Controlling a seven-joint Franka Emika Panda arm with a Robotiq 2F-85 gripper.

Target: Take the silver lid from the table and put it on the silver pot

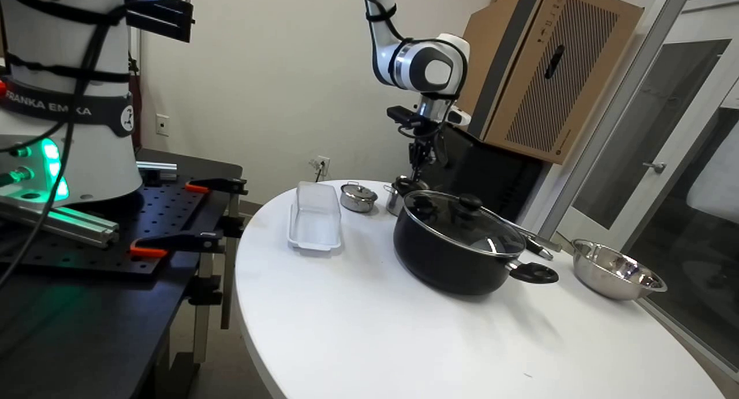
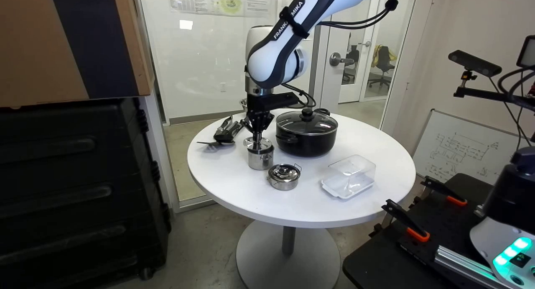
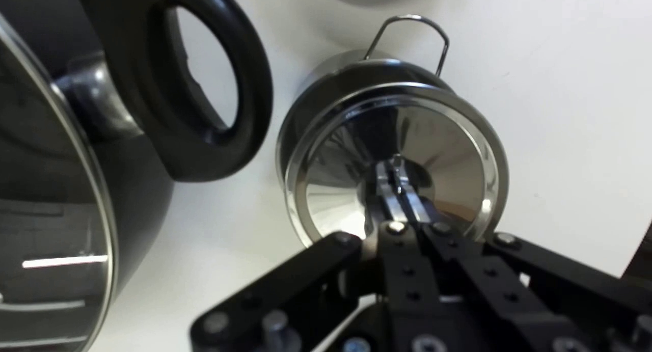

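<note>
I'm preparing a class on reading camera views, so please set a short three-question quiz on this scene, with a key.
1. Which thing do the closed jaws hold? (A) the plastic container (B) the silver lid (C) the metal bowl
2. True or false: the silver lid is centred and fully seated on the silver pot.
3. Short answer: what covers the black pot?

Key
1: B
2: False; the lid is off-centre, and part of the opening shows in the wrist view.
3: Its own see-through lid.

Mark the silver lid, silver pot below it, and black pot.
Silver lid (image 3: 382, 135): wrist view, top face.
Silver pot (image 2: 260, 160): an exterior view, side wall.
Black pot (image 1: 447, 261): an exterior view, side wall.
</note>
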